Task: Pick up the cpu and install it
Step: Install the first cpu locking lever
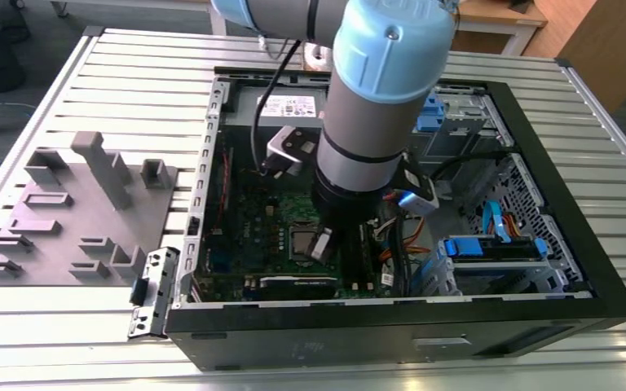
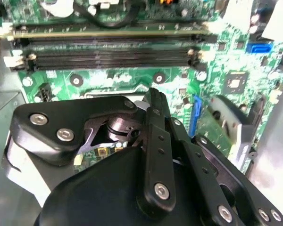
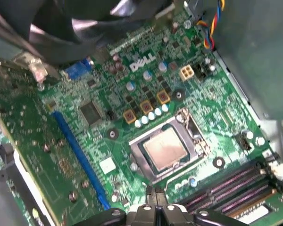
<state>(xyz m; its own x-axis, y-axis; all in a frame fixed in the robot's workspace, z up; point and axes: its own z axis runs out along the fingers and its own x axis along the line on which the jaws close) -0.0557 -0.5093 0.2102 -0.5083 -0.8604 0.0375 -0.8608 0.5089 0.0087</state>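
Gripper is hanging low inside the computer case, fingertips looking pressed together with nothing pinched between them, as far as the first wrist view shows. It is hovering just beside the socket frame, on the side facing the memory slots, and no contact is showing. In the exterior view the arm is reaching steeply down into the case and covering much of the board.

The cpu is lying flat inside the socket frame, silver-grey top up, edges running square with the frame. It is looking seated (whether the frame is latched over it, cannot tell). The motherboard is spreading green around it, and a long blue slot is running well apart from the socket. Coloured cables are hanging near the case wall.

Judgement: the placing part is looking done and the gripper is standing clear of the chip. To do this step well, any motion near the socket is calling for a straight line along the approach axis with no sideways drag, since a nudge on the chip's rim could tilt it on the contacts. The fingers are also sitting close to the memory slots and their clips, so keeping them narrow is the safer choice.

Outside the case, a grey tray is lying on the slatted table at the exterior view's left.
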